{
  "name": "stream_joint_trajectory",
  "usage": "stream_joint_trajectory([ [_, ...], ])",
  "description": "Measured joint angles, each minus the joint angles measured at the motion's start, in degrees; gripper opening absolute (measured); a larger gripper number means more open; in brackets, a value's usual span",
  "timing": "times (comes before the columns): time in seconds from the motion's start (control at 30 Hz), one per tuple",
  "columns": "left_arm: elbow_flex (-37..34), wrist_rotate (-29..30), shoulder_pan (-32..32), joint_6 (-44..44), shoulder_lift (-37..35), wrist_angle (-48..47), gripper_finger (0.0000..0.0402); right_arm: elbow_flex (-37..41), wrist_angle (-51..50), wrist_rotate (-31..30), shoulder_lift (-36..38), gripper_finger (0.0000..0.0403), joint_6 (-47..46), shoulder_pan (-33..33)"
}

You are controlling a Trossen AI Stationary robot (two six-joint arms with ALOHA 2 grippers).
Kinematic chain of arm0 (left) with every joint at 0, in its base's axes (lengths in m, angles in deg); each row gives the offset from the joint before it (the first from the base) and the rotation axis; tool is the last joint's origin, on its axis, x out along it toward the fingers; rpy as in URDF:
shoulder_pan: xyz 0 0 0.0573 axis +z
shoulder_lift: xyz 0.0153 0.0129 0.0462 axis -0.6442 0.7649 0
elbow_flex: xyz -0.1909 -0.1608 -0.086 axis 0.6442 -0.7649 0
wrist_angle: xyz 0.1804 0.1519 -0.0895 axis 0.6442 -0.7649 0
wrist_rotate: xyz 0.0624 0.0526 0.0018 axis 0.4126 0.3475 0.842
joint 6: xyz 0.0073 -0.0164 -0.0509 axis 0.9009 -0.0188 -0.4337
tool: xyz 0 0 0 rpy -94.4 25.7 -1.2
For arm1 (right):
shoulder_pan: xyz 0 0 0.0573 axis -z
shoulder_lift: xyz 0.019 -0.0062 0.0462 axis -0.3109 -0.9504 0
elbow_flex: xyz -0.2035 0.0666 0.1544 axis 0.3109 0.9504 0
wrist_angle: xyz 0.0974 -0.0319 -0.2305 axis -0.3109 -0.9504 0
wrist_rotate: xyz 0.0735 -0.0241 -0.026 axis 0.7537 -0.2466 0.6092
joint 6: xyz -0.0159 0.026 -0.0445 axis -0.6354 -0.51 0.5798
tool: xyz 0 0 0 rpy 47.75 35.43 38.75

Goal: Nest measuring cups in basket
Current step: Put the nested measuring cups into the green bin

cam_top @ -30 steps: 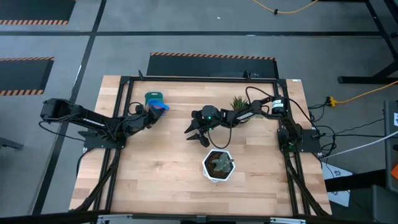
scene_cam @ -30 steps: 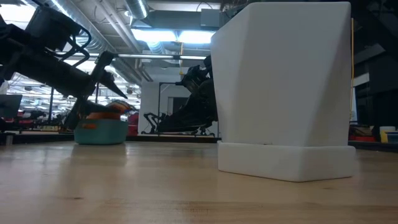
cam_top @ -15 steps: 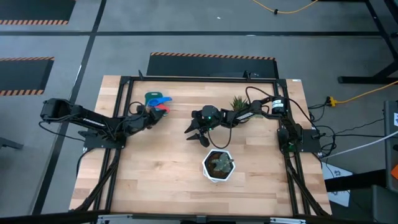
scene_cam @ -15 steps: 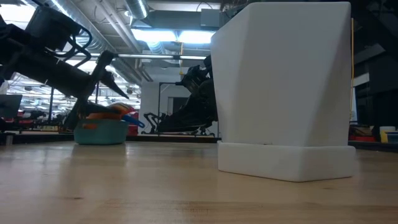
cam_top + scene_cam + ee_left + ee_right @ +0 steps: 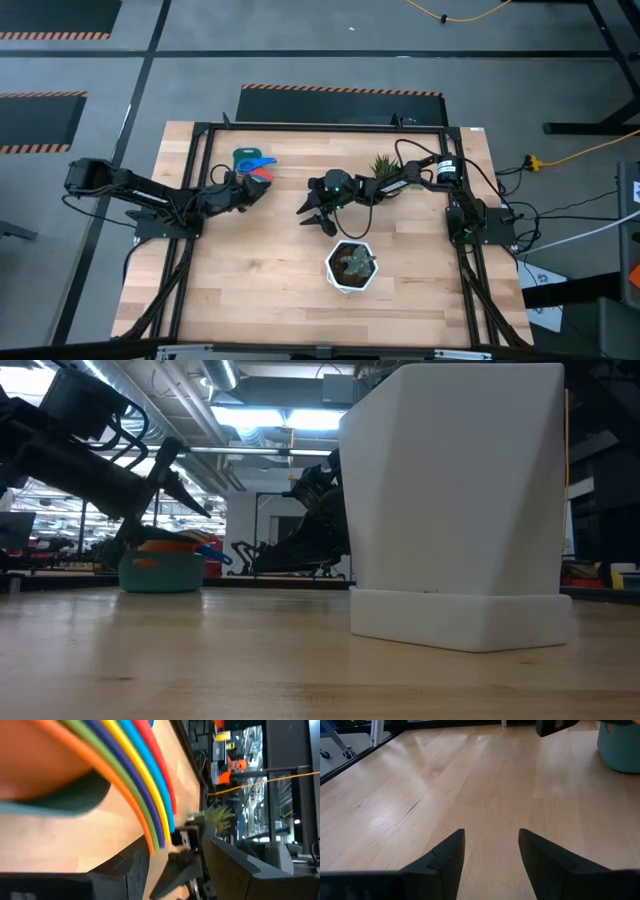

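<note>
**Ana:** At the left of the overhead frame, what was the left gripper (image 5: 250,190) doing?

**Ben:** It sat just beside the basket (image 5: 246,159), on the side nearer the camera, close by the handles that stuck out of it. From the wrist I saw its two dark fingers (image 5: 135,870) standing apart with the ends of the handles between them. They were partly open.

**Ana:** And the measuring cups (image 5: 258,168)?

**Ben:** Stacked one inside another in the basket, upper left of the table (image 5: 260,290). The wrist picture showed the handles fanned out in orange, green, dark blue, yellow, light blue and red (image 5: 145,795). From table height the teal basket (image 5: 160,572) stood at the left, with an orange rim and a blue handle poking above its edge (image 5: 185,544).

**Ana:** Moving to the middle of the frame?

**Ben:** The right gripper (image 5: 315,215) hung over open wood near the centre, well apart from the basket. Its fingers (image 5: 445,855) were spread, with only tabletop between them. In that wrist view the basket (image 5: 620,750) showed at the upper right corner.

**Ana:** Anything else on the table?

**Ben:** A white hexagonal plant pot (image 5: 351,265) stood below the right gripper in the overhead frame, and it filled the right half of the low view (image 5: 460,510). A small green plant (image 5: 383,163) sat farther back, by the right arm.
</note>
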Motion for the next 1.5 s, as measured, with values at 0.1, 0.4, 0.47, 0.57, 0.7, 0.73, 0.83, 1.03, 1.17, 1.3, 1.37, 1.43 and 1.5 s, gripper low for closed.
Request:
stream_joint_trajectory([
  [0.1, 0.0, -1.2, -1.0, -2.2, 0.0, -0.5, 0.0177, 0.0, 0.0, 0.0, 0.0, 0.0190, 0.0, 0.0],
  [0.4, 0.0, -8.7, -4.8, -7.8, 0.0, -2.3, 0.0177, 0.0, 0.0, 0.0, 0.0, 0.0190, -0.3, 0.0],
  [0.47, 0.0, -8.7, -5.9, -7.6, 0.0, -1.5, 0.0177, 0.0, 0.0, 0.0, 0.0, 0.0190, -0.3, 0.0],
  [0.57, 0.0, -8.7, -7.3, -5.5, 0.0, 2.6, 0.0177, 0.0, 0.0, 0.1, 0.0, 0.0190, -0.3, 0.0],
  [0.7, 0.0, -7.5, -8.8, 1.3, 0.0, 12.9, 0.0177, 0.1, 0.2, 0.1, 1.1, 0.0190, -0.4, 0.0],
  [0.73, 0.0, -6.5, -9.1, 3.8, 0.0, 16.0, 0.0177, 0.1, 0.2, 0.2, 1.7, 0.0190, -0.4, 0.0],
  [0.83, 0.0, -3.1, -9.4, 12.1, 0.0, 24.8, 0.0177, 0.1, 1.0, 0.1, 3.7, 0.0190, -0.1, 0.0],
  [1.03, 1.6, 4.0, -6.7, 28.9, 0.0, 31.1, 0.0177, 0.1, 2.6, 0.1, 6.6, 0.0190, -0.1, 1.1],
  [1.17, 6.3, 0.9, -1.6, 40.4, 0.1, 30.2, 0.0177, 0.0, 3.0, 0.0, 7.1, 0.0190, -0.5, 2.0],
  [1.3, 12.8, -6.1, 4.3, 48.8, 0.2, 24.4, 0.0177, 0.0, 2.9, 0.0, 7.1, 0.0190, -2.2, 2.5],
  [1.37, 16.2, -10.0, 7.7, 50.5, 0.1, 19.3, 0.0177, 0.0, 2.5, 0.0, 7.1, 0.0190, -3.3, 2.5],
  [1.43, 19.8, -14.9, 11.2, 50.9, 0.1, 11.2, 0.0177, 0.0, 2.6, 0.4, 7.1, 0.0190, -3.4, 2.5],
  [1.5, 23.9, -19.3, 14.7, 51.5, 0.2, 1.5, 0.0177, 0.0, 2.6, 1.7, 7.1, 0.0190, -3.2, 2.5],
])
